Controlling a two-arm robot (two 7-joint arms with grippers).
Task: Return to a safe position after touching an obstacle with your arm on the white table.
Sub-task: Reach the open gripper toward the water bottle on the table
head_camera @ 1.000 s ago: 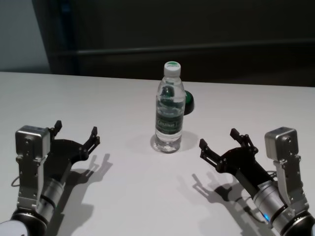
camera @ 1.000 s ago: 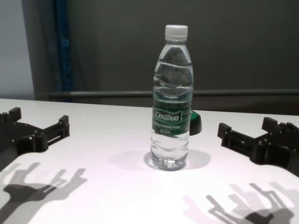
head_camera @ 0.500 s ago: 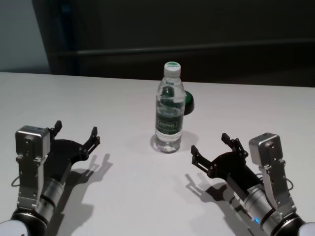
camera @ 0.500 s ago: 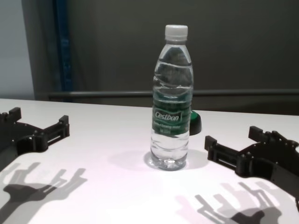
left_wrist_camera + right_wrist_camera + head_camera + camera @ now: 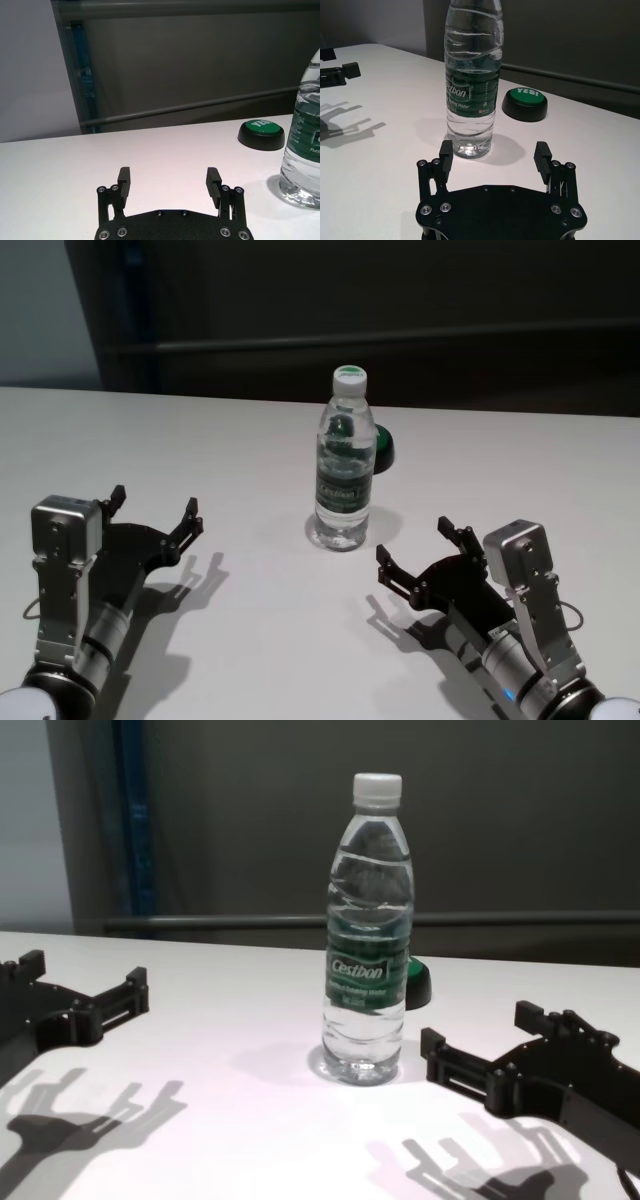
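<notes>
The obstacle (image 5: 346, 462), a tall clear water bottle with a white cap and dark green Cestbon label, stands upright mid-way across the white table (image 5: 250, 640). It also shows in the chest view (image 5: 367, 930) and the right wrist view (image 5: 471, 75). My right gripper (image 5: 422, 555) hovers open just right of and nearer than the bottle, apart from it, fingers pointing toward its base (image 5: 492, 155) (image 5: 480, 1045). My left gripper (image 5: 155, 510) stays open over the table's left side (image 5: 170, 182) (image 5: 85, 990), holding nothing.
A low black round button with a green top (image 5: 384, 448) sits just behind and right of the bottle, marked YES in the right wrist view (image 5: 524, 103). A dark wall with a horizontal rail (image 5: 250, 922) runs behind the table's far edge.
My right gripper has moved left and toward the bottle, closing most of the gap to it. The left arm and the bottle have not moved.
</notes>
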